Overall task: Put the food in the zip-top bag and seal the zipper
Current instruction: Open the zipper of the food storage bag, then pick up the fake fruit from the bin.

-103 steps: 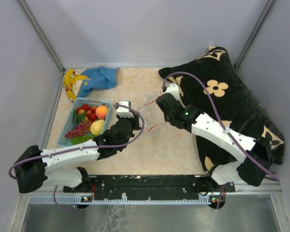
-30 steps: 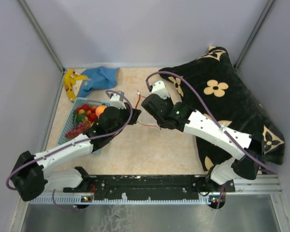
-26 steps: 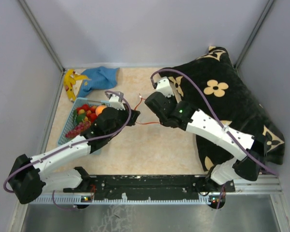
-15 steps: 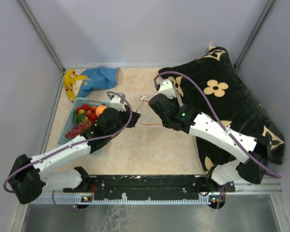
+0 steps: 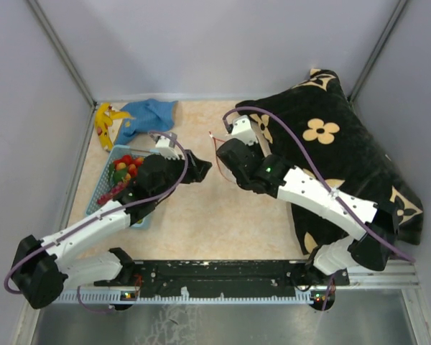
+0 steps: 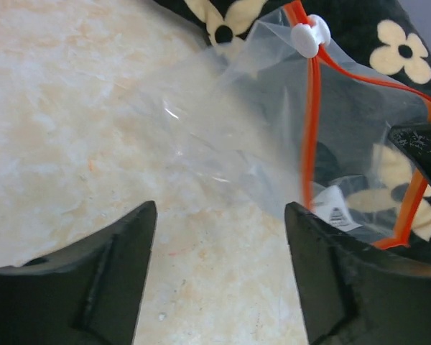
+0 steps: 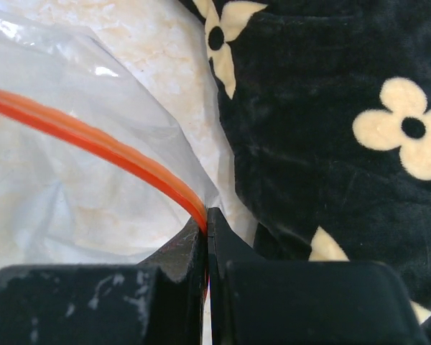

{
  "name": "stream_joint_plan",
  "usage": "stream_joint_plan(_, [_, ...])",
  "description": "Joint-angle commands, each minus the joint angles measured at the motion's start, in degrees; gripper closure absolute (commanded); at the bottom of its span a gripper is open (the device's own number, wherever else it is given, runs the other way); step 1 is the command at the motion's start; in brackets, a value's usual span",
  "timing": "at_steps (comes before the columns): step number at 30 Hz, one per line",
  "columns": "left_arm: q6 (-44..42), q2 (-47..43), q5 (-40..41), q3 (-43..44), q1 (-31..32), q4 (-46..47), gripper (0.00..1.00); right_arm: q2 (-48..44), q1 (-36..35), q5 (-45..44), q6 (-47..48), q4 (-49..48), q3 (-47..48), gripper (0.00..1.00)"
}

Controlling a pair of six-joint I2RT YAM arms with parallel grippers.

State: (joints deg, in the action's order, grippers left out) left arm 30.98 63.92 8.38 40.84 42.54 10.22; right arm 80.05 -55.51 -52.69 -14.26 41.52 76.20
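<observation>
The clear zip-top bag [image 6: 223, 122] hangs just past my left gripper [image 6: 220, 208], whose jaws stand wide apart over bare tabletop and hold nothing. The orange-red zipper [image 6: 312, 129] runs down the bag's mouth, with a white slider [image 6: 309, 36] at the top. My right gripper [image 7: 207, 212] is shut on the zipper [image 7: 93, 133] at one end of the bag [image 7: 72, 165]. From above, the left gripper [image 5: 201, 171] and the right gripper [image 5: 221, 147] sit close together mid-table. The food [image 5: 126, 167], strawberries and grapes, lies in a light-blue basket [image 5: 100, 201] partly under the left arm.
A black pillow with cream flowers [image 5: 345, 144] fills the right side, right behind the bag [image 7: 330, 108]. A yellow banana [image 5: 104, 118] and a blue cloth [image 5: 149, 115] lie at the back left. Grey walls close in the table.
My left gripper has opened and let go of the bag's edge, and its arm has swung forward over the basket, hiding the peach. The right gripper keeps its grip on the zipper and has risen slightly.
</observation>
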Motion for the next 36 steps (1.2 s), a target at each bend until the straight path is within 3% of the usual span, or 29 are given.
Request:
stream_joint_plan(1, [0.7, -5.3, 1.6, -0.9, -2.9, -2.8, 0.17, -0.1, -0.6, -3.0, 0.0, -0.7, 2.8, 1.0])
stream_joint_plan(6, [-0.2, -9.5, 7.6, -2.1, -6.9, -9.8, 0.0, 0.5, -0.6, -2.6, 0.1, -0.5, 3.0, 1.0])
stream_joint_plan(13, [-1.5, -6.8, 10.7, -1.4, -14.5, -14.4, 0.0, 2.5, -0.7, -3.6, -0.1, 1.0, 4.1, 1.0])
stream_joint_plan(22, [-3.2, 2.6, 8.1, 1.1, -25.2, -14.8, 0.0, 4.3, -1.8, -5.5, -0.8, 2.7, 5.3, 1.0])
stream_joint_plan(36, [-6.1, 13.2, 8.3, 3.0, -29.6, -13.0, 0.06, 5.3, -2.4, -5.6, 0.0, 2.0, 5.5, 1.0])
